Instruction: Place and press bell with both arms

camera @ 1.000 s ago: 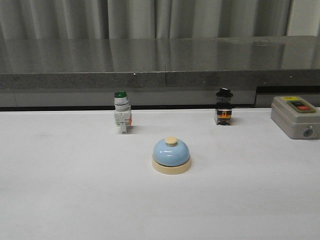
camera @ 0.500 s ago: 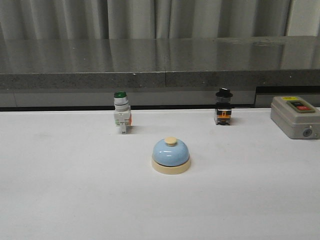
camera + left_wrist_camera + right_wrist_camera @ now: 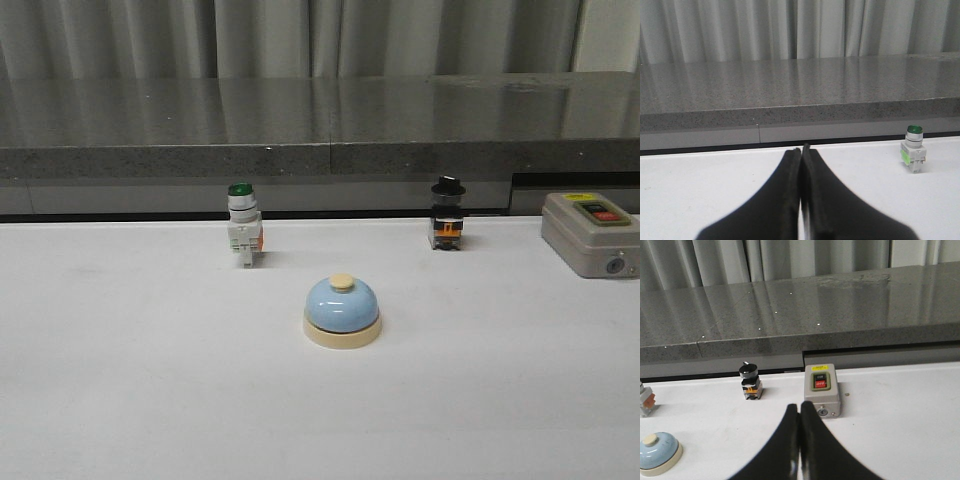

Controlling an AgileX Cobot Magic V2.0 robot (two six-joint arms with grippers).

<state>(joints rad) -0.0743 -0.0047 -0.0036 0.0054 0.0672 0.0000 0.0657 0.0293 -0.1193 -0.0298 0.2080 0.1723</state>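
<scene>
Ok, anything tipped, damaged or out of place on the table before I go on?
Nothing stands out. The bell sits upright on its base, and the green-capped switch, black-knobbed switch and grey button box stand upright, apart from it.

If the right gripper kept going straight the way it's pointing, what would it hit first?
Most likely the dark stone ledge behind the table: the grey switch box sits just beyond the shut right gripper, below its line. Depth is unclear, so it might slip past.
</scene>
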